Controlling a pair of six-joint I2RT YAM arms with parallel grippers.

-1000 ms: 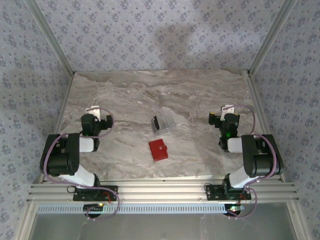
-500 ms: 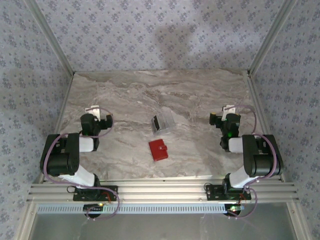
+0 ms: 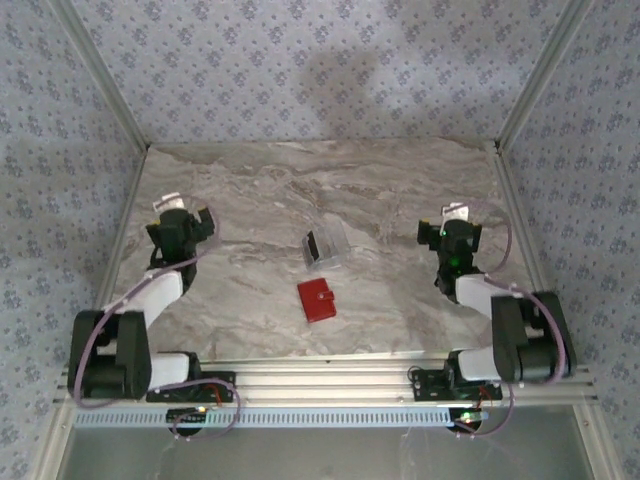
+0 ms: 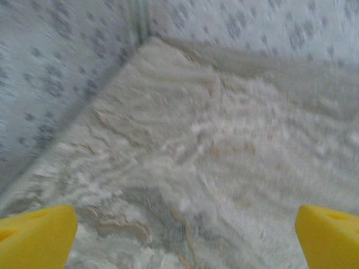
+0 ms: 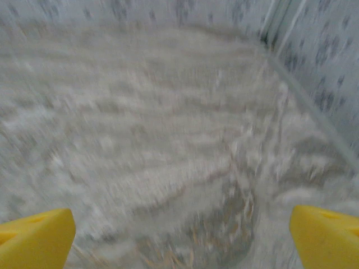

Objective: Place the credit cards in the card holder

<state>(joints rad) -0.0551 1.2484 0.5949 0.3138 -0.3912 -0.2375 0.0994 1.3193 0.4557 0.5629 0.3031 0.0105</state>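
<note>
The task stands at its very start, by my reading: nothing is gripped and no card has reached the wallet. The small red bifold card holder [image 3: 317, 299] lies closed and flat on the grey-veined marble table [image 3: 400, 190], near the front edge and roughly midway between the two arms. Just beyond it stands a clear plastic box [image 3: 328, 244], and the thin dark credit cards [image 3: 312, 247] sit upright inside it, at its left side.

The left gripper [image 3: 185, 212] is out over the left part of the table, well apart from both things. In its own wrist view the left gripper [image 4: 182, 241] has its yellow pads [image 4: 33, 232] at opposite edges of the picture, spread wide with bare marble between. The right gripper [image 3: 447, 222] is over the right part, and its wrist view shows the right gripper [image 5: 180, 238] spread just as wide, holding nothing.

The next move probably calls for one arm to swing inward to the box and pinch a card by its top edge, while the other opens or steadies the wallet.

Both wrist views are blurred. How many cards the box holds is too small to tell, and so is whether the wallet's snap is fastened
</note>
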